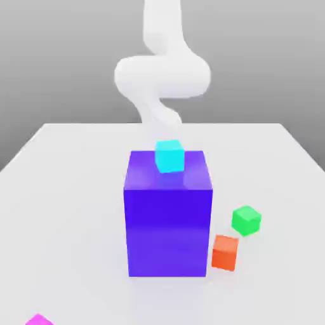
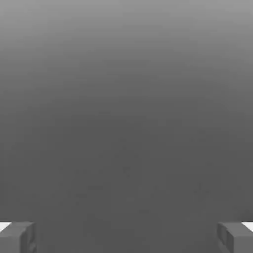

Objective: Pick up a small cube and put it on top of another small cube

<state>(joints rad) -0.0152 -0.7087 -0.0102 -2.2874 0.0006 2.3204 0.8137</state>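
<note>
The small cube (image 1: 39, 320), bright magenta-pink, lies on the white table at the exterior view's near left corner, partly cut by the picture's edge. My white arm (image 1: 162, 76) curls up behind the big blue-purple block (image 1: 168, 222), far from that cube. In the hand view my gripper (image 2: 126, 238) is open: its two grey fingertips (image 2: 17, 237) stand wide apart with nothing between them, against plain grey background.
A cyan cube (image 1: 169, 156) rests on top of the tall blue-purple block at mid-table. A green cube (image 1: 246, 220) and an orange cube (image 1: 225, 252) lie just to the block's right in the exterior view. The white table (image 1: 63, 190) stretches to the left.
</note>
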